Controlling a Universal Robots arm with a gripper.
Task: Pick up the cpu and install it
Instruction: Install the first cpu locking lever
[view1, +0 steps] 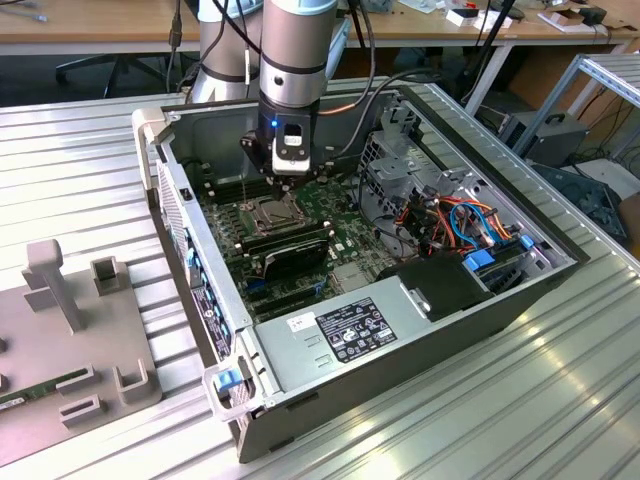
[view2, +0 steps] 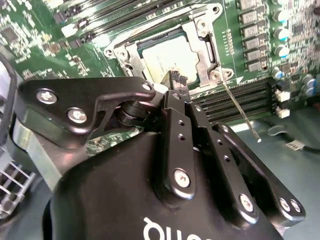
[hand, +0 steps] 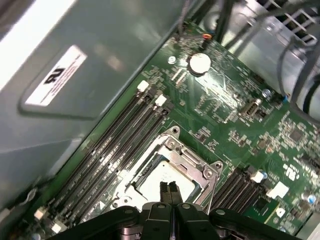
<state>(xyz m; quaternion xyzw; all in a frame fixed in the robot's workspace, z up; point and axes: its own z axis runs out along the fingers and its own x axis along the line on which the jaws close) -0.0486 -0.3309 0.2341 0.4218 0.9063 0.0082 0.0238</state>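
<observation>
The cpu (view2: 170, 56), a pale silver-grey square, lies flat inside the square metal socket frame (view2: 204, 47) on the green motherboard. The first wrist view shows the same cpu (hand: 172, 179) within the frame (hand: 192, 161). My gripper (view2: 178, 79) hangs just above the chip's near edge, fingertips (hand: 163, 189) pressed together with nothing seen between them. In the exterior view the gripper (view1: 287, 180) points straight down over the socket (view1: 275, 210) inside the open computer case. A thin socket lever (view2: 241, 111) sticks out loose beside the frame.
Black memory slots (hand: 115, 145) flank the socket. Memory sticks (view1: 290, 248) sit just in front of it. Case walls (view1: 205, 300), a power supply (view1: 350, 330), a drive cage (view1: 400, 160) and cable bundles (view1: 465, 225) crowd the exterior view's right. A grey fixture block (view1: 70, 330) stands outside the case.
</observation>
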